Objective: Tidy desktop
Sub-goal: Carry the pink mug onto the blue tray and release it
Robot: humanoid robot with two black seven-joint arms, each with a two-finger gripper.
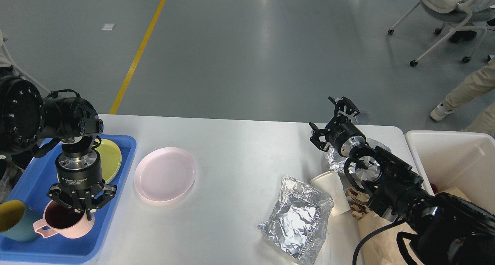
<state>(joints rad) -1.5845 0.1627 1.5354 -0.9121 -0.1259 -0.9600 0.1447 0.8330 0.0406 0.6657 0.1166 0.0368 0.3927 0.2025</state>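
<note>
The white desktop (239, 149) carries a pink plate (165, 173) left of centre. Crumpled foil (297, 217), a second foil lump (335, 161), a lying paper cup (331, 187) and a brown paper bag (381, 236) lie at the right. My left gripper (83, 210) points straight down over the blue tray (58, 247) and is shut on the rim of a pink mug (67, 225), which is low over the tray or resting on it. My right gripper (333, 120) hovers open and empty above the far right of the desktop, over the foil lump.
On the blue tray there are also a yellow plate (111, 158) at the back and a blue-green cup (14, 221) at the front left, close beside the mug. A white bin (450, 156) stands off the table's right end. Chairs and a person's legs are beyond.
</note>
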